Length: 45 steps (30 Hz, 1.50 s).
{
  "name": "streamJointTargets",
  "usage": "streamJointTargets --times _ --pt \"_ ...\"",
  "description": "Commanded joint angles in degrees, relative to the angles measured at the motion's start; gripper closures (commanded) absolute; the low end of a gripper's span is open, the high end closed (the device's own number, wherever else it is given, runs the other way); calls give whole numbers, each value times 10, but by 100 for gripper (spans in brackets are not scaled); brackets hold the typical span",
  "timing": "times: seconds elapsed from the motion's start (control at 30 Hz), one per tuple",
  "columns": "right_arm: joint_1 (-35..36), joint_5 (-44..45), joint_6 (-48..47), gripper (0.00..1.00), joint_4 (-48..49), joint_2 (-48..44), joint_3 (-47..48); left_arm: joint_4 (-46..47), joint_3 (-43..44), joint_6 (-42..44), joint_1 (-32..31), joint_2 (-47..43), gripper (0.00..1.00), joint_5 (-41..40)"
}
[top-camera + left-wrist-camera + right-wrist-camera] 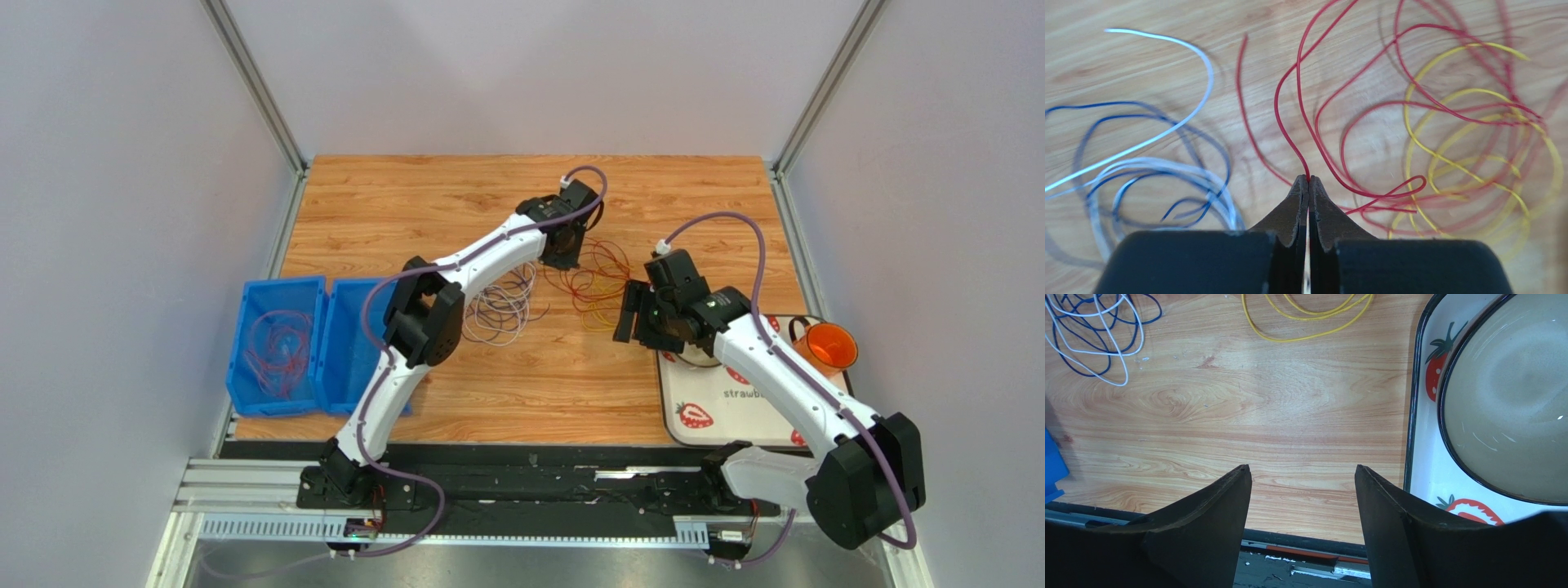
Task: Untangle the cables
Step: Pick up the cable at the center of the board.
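**Pinch on, mid-table**

One red cable [1277, 109] is nipped at the tips of my left gripper [1308, 181], jaws pressed together on it. Red/yellow loops [597, 279] lie mid-table, white/blue loops [503, 306] just left of them. My right gripper [1303, 474] hangs w/ jaws spread, nothing between, over the table [1290, 422] beside the strawberry tray [1424, 447].

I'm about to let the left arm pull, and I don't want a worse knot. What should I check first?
1. The left gripper shut on the red cable: ok.
2. One strand alone in the pinch: ok, as far as the left wrist view shows.
3. The red cable free of the yellow cables: not ok, their loops overlap.
4. The white and blue cables apart from the red cable: ok, they lie off to one side.
5. The right gripper open and empty: ok, it is over the table.
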Motion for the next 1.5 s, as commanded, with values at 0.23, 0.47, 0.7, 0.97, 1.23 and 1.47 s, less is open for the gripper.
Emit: streamJointTargets --times 0.23,0.47,0.7,0.97,1.23,1.47 --pt "-1 -33 24 35 -22 -70 26 -131 199 57 -7 -189 100 52" --pt "-1 -47 42 35 -35 -121 14 13 177 174 -53 -374 100 81" --pt "0 -59 62 35 -39 -159 11 131 16 190 -87 -501 100 43" --pt "1 -87 71 35 -44 -190 -2 147 -288 61 -87 -555 100 32" --pt "3 -89 90 36 -53 -212 -31 222 -494 -49 -91 -480 100 132" --pt "6 -95 92 36 -52 -215 -43 192 -512 -76 -94 -428 100 150"
